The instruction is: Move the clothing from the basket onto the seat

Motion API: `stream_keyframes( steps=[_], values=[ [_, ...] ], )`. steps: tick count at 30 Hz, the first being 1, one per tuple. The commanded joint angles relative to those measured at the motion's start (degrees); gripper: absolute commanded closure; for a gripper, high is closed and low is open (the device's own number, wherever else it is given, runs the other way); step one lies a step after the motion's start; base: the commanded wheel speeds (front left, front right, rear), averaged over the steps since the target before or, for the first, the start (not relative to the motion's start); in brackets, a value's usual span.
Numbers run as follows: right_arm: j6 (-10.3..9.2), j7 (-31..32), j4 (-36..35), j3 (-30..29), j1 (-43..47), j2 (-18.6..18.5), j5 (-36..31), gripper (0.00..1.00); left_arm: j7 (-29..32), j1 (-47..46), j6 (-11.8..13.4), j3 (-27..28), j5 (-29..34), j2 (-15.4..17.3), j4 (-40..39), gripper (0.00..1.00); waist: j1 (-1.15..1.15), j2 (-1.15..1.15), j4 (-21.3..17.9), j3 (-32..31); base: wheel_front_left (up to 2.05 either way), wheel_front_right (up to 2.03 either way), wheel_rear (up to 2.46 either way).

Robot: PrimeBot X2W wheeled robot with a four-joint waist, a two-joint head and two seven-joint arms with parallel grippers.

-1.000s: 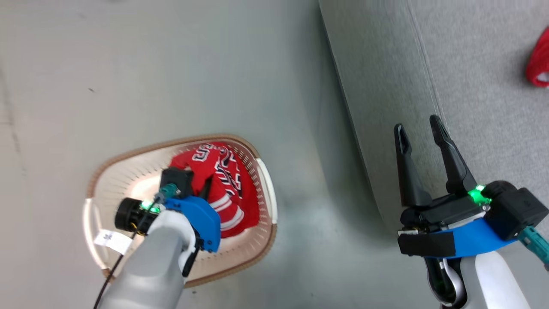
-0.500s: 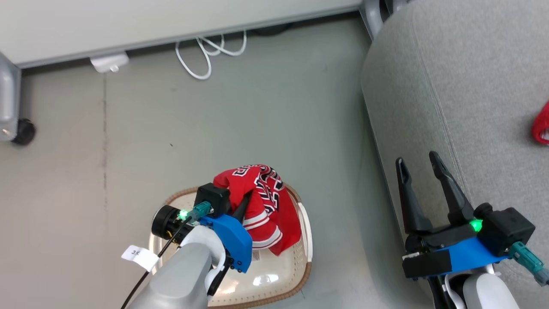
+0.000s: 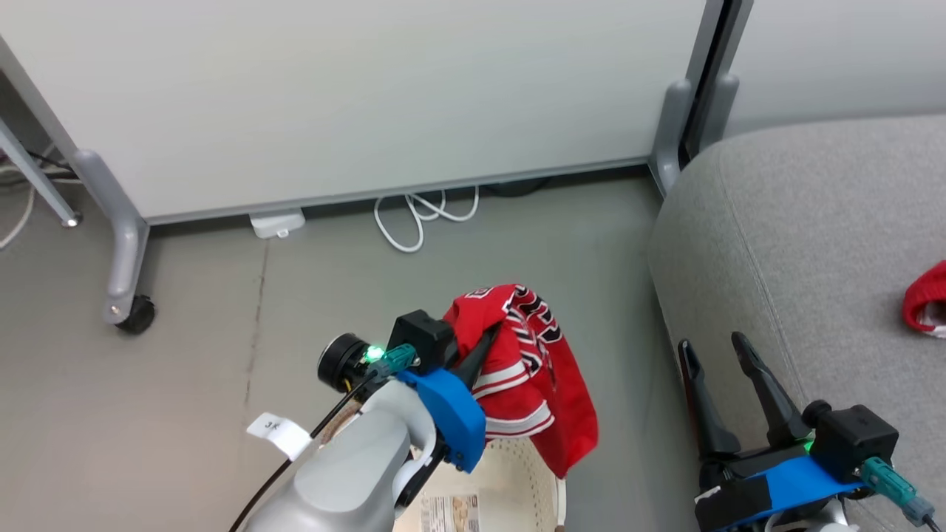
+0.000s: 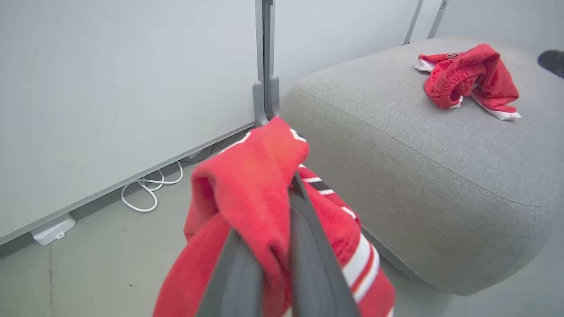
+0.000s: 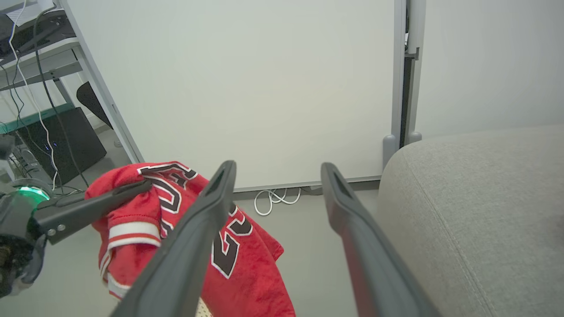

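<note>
Here, one jersey (image 3: 532,369) — one crumpled garment (image 4: 467,79)

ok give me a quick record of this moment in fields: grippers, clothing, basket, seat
left gripper: shut on the jersey, raised above the basket
jersey: red with white stripe trim and black-white lettering; hangs from the left gripper, not on the seat
basket: on the floor, below the jersey
seat: light grey, on the robot's right of the basket
red garment: crumpled, lying on the seat
right gripper: open, holding nothing, at the seat's near edge
left to do: put the jersey on the seat
</note>
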Motion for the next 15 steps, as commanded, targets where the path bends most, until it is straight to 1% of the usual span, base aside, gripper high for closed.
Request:
stream_keyframes(
  steps=[1, 7, 11, 15],
  values=[
    [0.03, 0.14, 0.13, 0.24, 1.14, -0.01, 0.07, 0.00, -0.30, -1.56, -0.03, -0.74, -0.67, -0.07, -0.76, 1.00, 0.01, 0.00, 1.05, -2.26, 0.00, 0.00, 0.00],
    [0.03, 0.83, 0.26, 1.32, 2.56, -0.01, 0.54, 0.00, 0.40, -4.50, -0.01, -4.16, -3.62, -0.02, -3.18, 1.00, 0.01, 0.00, 2.08, -4.08, 0.00, 0.00, 0.00],
    [0.03, 1.11, 0.42, 1.96, 3.25, -0.02, 0.62, 0.00, 0.62, -6.70, 0.52, -5.97, -5.97, -0.04, -5.23, 1.00, 0.01, 0.00, 2.63, -4.63, 0.00, 0.00, 0.00],
    [0.03, 1.50, 0.45, 2.40, 3.42, -0.01, 0.19, 0.00, 1.44, -9.38, 1.59, -8.42, -8.31, -0.05, -7.80, 1.00, 0.01, 0.00, 3.26, -4.94, 0.00, 0.00, 0.00]
  ],
)
